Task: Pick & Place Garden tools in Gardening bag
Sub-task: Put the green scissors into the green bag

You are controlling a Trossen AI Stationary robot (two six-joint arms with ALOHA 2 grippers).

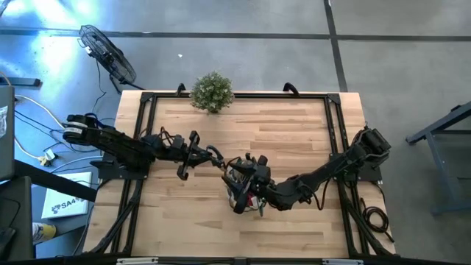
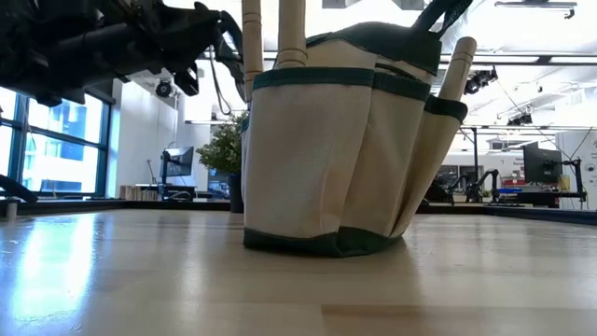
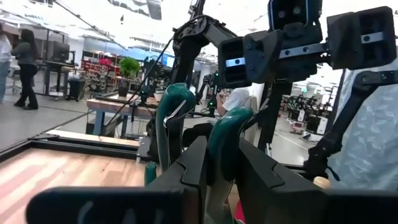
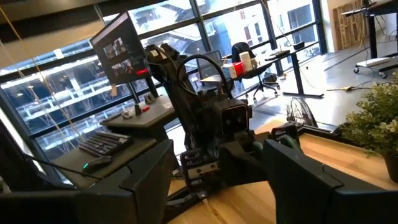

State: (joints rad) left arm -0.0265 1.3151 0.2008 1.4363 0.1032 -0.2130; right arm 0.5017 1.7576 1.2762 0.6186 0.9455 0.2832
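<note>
The gardening bag (image 2: 326, 159) stands upright on its base at the table's middle, tan with green trim. Two wooden tool handles (image 2: 291, 33) stick up out of its mouth and a third (image 2: 457, 65) out of a side pocket. In the high view both arms hide most of the bag (image 1: 235, 193). My left gripper (image 3: 224, 171) is just left of the bag (image 1: 218, 160), shut on green-handled pruners (image 3: 174, 118). My right gripper (image 4: 217, 180) hovers over the bag (image 1: 249, 175), open, with nothing between its fingers. My left gripper pinches one green handle of the pruners (image 3: 227, 134) between its two fingers. The other handle (image 3: 173, 112) stands free beside one finger. The fingers point about level, toward the bag at the table's middle. The pruners' blade end is hidden behind the fingers.
A bushy potted plant (image 1: 212, 92) stands at the table's far edge, behind the bag. A dark frame (image 1: 147, 103) runs along the table's edges. Bare wood lies on the near side of the bag (image 2: 280, 289). People stand in the room beyond (image 3: 25, 62).
</note>
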